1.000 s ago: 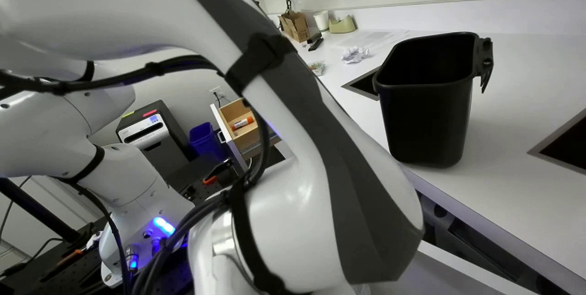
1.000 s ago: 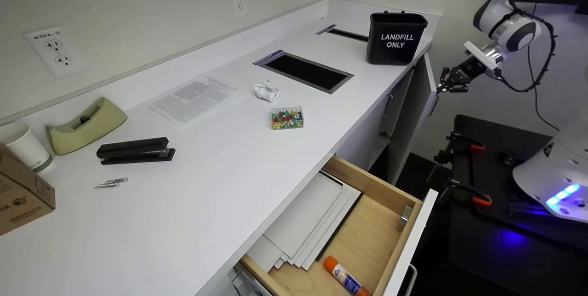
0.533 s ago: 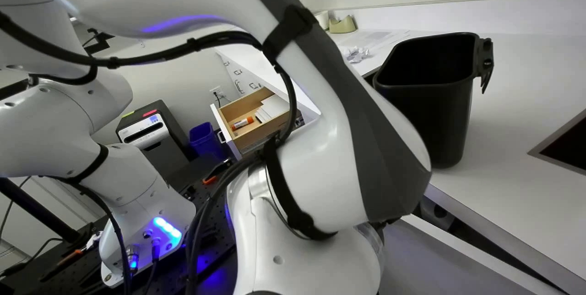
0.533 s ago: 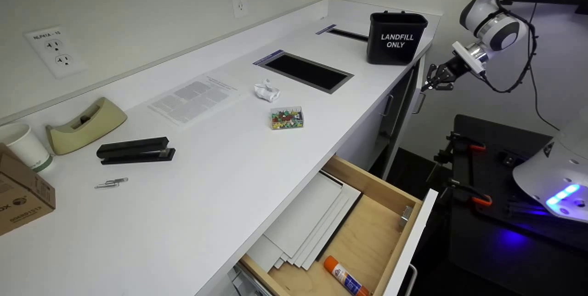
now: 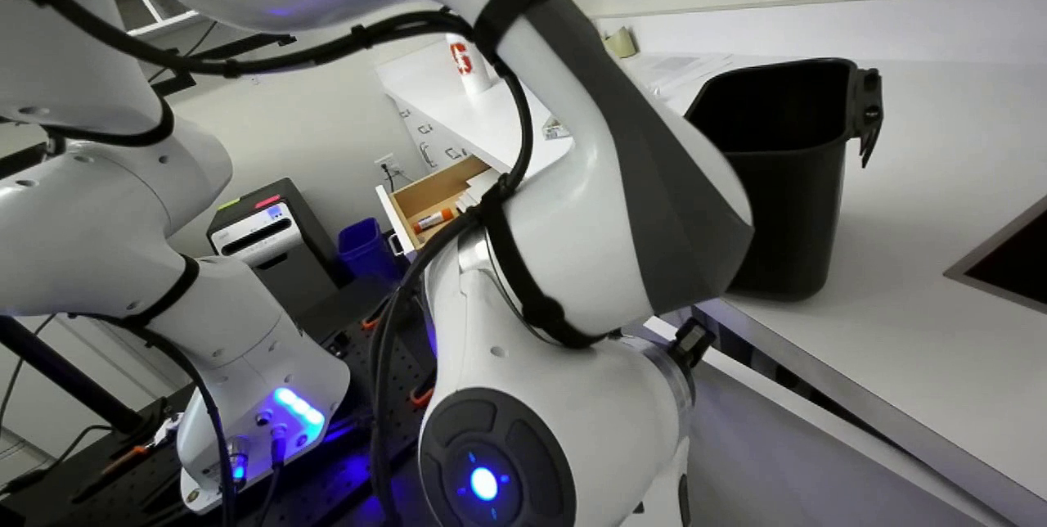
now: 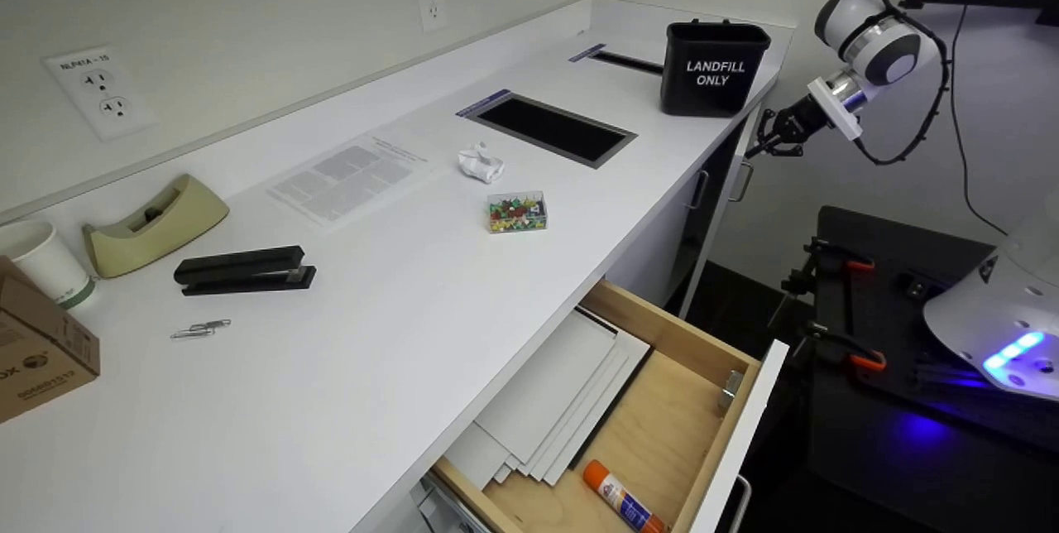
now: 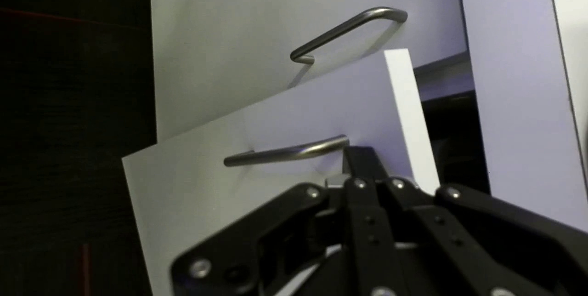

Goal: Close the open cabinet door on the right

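Observation:
The cabinet door is a tall white panel with a silver bar handle (image 7: 285, 152). It stands partly open under the counter in the wrist view (image 7: 193, 190) and in both exterior views (image 5: 777, 445) (image 6: 718, 227). A dark gap shows between its white top edge and the counter front. My gripper (image 7: 363, 160) has its fingers together, with the tips at the door's outer face beside the upper end of the handle. It does not hold the handle. In an exterior view the gripper (image 6: 751, 154) points down at the door; its exact contact is hidden.
A pulled-out wooden drawer (image 6: 753, 425) holds papers and a glue stick (image 6: 620, 496). A black bin (image 6: 713, 74) stands on the counter edge above the door. A shut neighbouring door (image 7: 257, 34) has its own bar handle. A black table (image 6: 877, 252) carries clamps.
The door has swung inward and the gap to the counter has narrowed. My gripper has moved with it toward the cabinet, to the left in an exterior view. The drawer has not moved.

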Available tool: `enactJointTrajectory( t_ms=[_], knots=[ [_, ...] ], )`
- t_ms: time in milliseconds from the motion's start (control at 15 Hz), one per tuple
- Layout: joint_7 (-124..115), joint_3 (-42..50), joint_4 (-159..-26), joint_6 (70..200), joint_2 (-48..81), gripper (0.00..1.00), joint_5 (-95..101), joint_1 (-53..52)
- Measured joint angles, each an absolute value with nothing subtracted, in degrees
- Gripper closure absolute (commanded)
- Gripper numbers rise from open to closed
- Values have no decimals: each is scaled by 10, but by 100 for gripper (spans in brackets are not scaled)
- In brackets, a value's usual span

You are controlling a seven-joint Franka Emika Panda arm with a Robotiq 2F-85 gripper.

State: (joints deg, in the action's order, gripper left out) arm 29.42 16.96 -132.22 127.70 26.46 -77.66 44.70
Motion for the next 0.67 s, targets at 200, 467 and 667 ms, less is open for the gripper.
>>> enactJointTrajectory(
  t_ms=[200, 467, 667],
  knots=[
    [351, 171, -1327, 1301, 262, 100, -818, 423],
    [406, 177, -1327, 1325, 262, 100, -870, 390],
    [431, 195, -1333, 1325, 255, 100, -882, 364]
  ],
)
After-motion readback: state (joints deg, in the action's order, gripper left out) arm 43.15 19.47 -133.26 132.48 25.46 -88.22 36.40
